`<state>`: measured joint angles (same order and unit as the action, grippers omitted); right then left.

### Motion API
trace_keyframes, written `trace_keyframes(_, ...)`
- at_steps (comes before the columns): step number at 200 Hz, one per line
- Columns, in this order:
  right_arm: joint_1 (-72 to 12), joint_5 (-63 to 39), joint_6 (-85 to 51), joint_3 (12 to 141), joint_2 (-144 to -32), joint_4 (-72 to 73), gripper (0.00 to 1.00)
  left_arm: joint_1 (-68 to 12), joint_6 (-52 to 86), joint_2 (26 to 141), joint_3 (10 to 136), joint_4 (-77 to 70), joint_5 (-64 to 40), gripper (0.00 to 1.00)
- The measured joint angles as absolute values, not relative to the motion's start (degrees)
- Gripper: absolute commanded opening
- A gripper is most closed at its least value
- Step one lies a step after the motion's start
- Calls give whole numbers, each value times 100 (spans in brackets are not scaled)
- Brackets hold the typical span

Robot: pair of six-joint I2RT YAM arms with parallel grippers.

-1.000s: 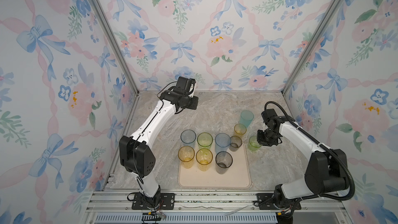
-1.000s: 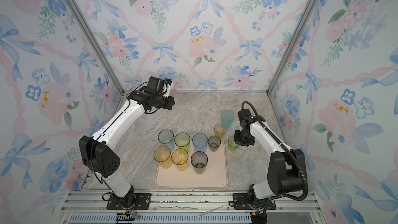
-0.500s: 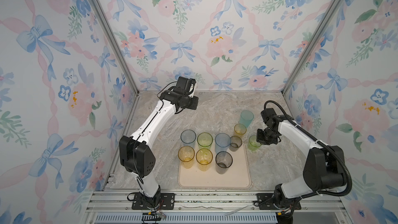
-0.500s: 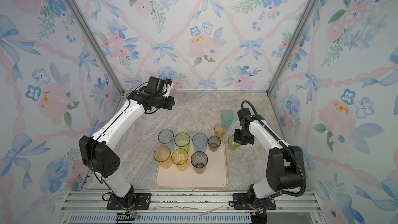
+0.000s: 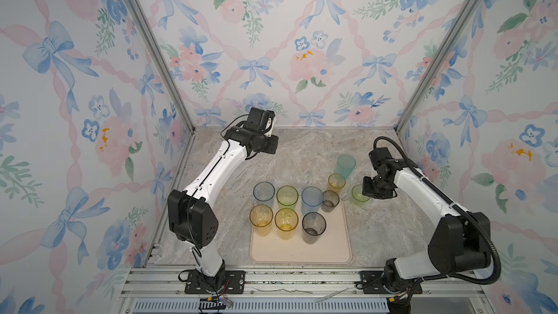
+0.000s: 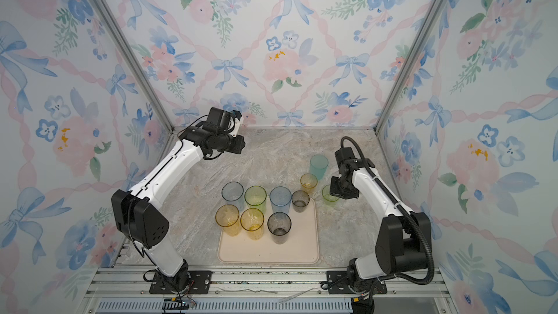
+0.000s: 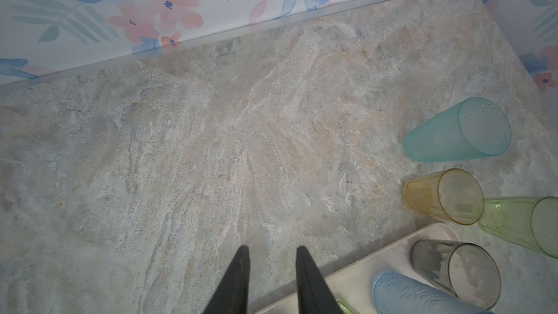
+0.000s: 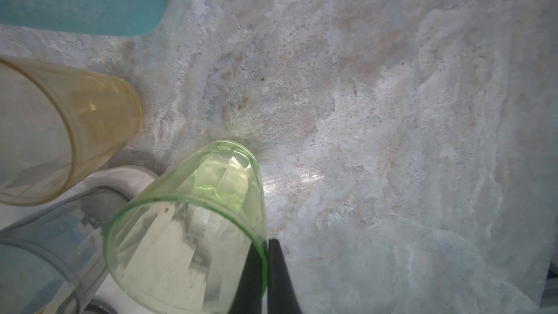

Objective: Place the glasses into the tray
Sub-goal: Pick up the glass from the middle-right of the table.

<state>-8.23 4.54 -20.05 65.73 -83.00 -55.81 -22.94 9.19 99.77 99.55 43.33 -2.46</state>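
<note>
The right gripper (image 8: 266, 270) pinches the thin rim of the short faceted green glass (image 8: 187, 231) on veined marble (image 8: 392, 146), just off the smooth cream tray (image 5: 302, 252), by its far right corner; the left gripper (image 7: 273, 267) is slightly parted, empty.

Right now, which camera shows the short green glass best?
The right wrist view: it shows the short green glass up close, the right gripper pinching its rim. Both top views show the glass small, partly behind the gripper; the left wrist view crops the glass.
</note>
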Motion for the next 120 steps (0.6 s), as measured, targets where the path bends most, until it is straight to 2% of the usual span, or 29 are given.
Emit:
trace_keyframes(57,-1004,497,-2010,6692,-7507,-6180,0,-2294,919,10068,9966,4333,-244,29)
trace_keyframes(120,-2477,517,-2526,6716,-6866,-6995,0,-2294,910,10068,10108,4331,-244,29)
